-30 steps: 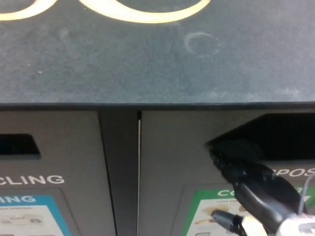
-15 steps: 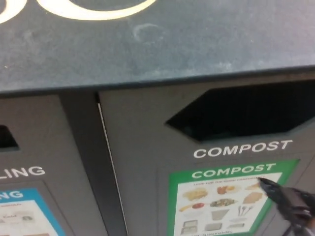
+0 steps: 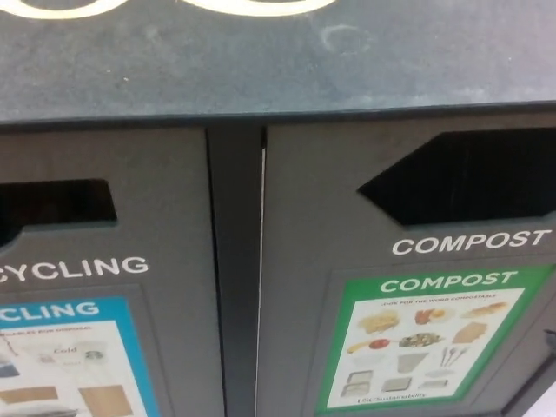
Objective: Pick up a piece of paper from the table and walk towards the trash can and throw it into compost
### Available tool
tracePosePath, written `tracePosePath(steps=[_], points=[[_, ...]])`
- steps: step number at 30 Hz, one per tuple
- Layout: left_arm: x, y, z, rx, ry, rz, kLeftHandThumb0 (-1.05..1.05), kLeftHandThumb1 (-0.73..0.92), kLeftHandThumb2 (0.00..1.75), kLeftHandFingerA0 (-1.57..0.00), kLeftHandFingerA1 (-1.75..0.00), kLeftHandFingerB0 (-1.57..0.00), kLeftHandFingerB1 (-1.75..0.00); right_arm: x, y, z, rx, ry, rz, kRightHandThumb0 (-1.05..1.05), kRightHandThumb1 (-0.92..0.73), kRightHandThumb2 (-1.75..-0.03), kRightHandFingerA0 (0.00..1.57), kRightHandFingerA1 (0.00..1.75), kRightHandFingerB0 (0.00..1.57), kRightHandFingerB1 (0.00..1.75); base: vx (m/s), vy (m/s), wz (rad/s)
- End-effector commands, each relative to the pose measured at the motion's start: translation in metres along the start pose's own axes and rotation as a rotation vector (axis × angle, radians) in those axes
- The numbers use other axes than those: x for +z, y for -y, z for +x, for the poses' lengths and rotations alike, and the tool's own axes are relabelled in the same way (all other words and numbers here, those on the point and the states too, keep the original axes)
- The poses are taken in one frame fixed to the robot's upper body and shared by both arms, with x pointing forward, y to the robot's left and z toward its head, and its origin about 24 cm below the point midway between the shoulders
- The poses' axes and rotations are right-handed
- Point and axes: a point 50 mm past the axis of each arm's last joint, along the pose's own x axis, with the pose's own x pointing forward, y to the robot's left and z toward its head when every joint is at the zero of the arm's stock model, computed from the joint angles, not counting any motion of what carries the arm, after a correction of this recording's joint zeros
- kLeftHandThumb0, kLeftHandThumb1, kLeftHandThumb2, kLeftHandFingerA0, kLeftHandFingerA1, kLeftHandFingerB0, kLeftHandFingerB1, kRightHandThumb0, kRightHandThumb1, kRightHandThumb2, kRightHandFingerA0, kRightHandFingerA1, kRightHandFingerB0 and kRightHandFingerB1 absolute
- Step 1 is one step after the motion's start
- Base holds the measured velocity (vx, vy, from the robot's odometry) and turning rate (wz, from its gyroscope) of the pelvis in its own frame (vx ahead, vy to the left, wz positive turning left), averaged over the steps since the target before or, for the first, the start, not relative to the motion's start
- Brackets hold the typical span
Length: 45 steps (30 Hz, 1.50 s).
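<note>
The compost bin front (image 3: 313,261) fills the right half of the head view. Its dark opening (image 3: 469,178) sits above the white word COMPOST and a green picture label (image 3: 430,339). No piece of paper shows anywhere, and the inside of the opening is too dark to see into. Neither of my hands is clearly visible. A dark blurred sliver (image 3: 543,391) at the bottom right corner cannot be identified.
To the left stands the recycling bin (image 3: 104,252) with its own dark slot (image 3: 56,204) and a blue label (image 3: 69,356). A narrow vertical gap (image 3: 261,278) separates the two fronts. The dark flat top (image 3: 278,61) with yellow curved lines runs across the back.
My right hand was at the compost opening a second ago, then dropped to the lower right, and is now out of the picture. The camera has shifted, bringing more of the recycling slot into view.
</note>
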Motion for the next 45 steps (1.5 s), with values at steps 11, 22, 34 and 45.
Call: tracePosePath(steps=[11,22,34,45], points=[[0.014,-0.026,0.004,0.087,0.085,-0.05,0.08,0.54,1.09,-1.07,-0.89,-0.97,-0.85,-0.134,0.065,-0.035,-0.749,-0.138,0.473,-0.08,-0.56,-1.11,1.25,1.34,1.06,1.15,-0.02,-0.084,-0.04],[0.011,-0.035,0.0,0.111,0.079,-0.02,0.06,0.54,1.11,-0.94,-0.91,-0.87,-0.87,-0.202,0.02,-0.041,-0.58,-0.539,0.554,-0.04,-0.51,-1.21,1.24,1.26,1.12,1.15,-0.06,0.094,-0.11],[-0.015,-0.039,-0.008,0.079,-0.086,0.016,-0.02,0.75,0.73,-0.92,-0.97,-0.85,-0.82,-0.229,-0.006,-0.049,-0.426,-0.712,0.696,-0.06,-0.54,-1.18,1.17,1.12,1.07,1.02,0.0,0.114,0.04],[-0.027,-0.047,-0.009,0.111,-0.121,-0.013,-0.05,0.76,0.72,-0.9,-0.82,-0.86,-0.73,-0.248,-0.01,-0.052,-0.395,-0.842,0.674,-0.09,-0.51,-1.18,1.16,1.09,1.1,0.94,0.0,-0.055,0.02]])
